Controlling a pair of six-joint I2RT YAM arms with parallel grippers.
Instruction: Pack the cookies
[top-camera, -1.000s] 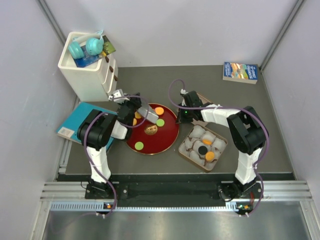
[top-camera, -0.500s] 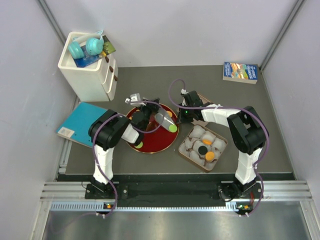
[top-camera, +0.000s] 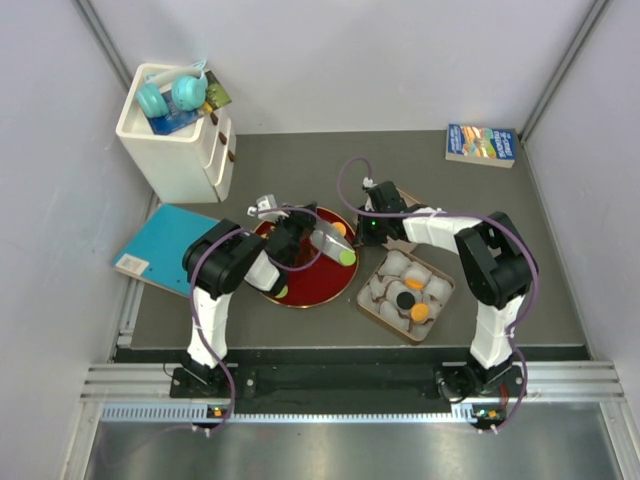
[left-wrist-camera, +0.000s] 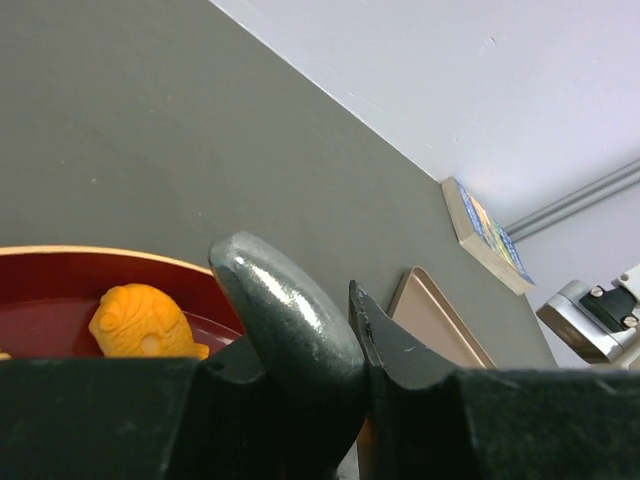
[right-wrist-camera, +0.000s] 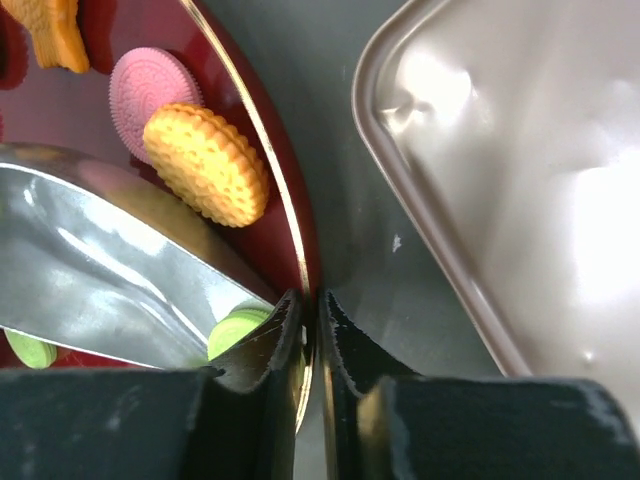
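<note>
Grey tabletop between white walls: the right gripper (right-wrist-camera: 310, 335) is pinched almost closed on the rim of the red plate (right-wrist-camera: 285, 240). The left gripper (top-camera: 297, 242) clamps a metal scoop (right-wrist-camera: 100, 270) over that plate, with a green cookie (right-wrist-camera: 236, 330) at its tip. More cookies (right-wrist-camera: 205, 165) lie on the plate. Others sit among paper cups (top-camera: 395, 265) in the box (top-camera: 388, 322) beside it.
</note>
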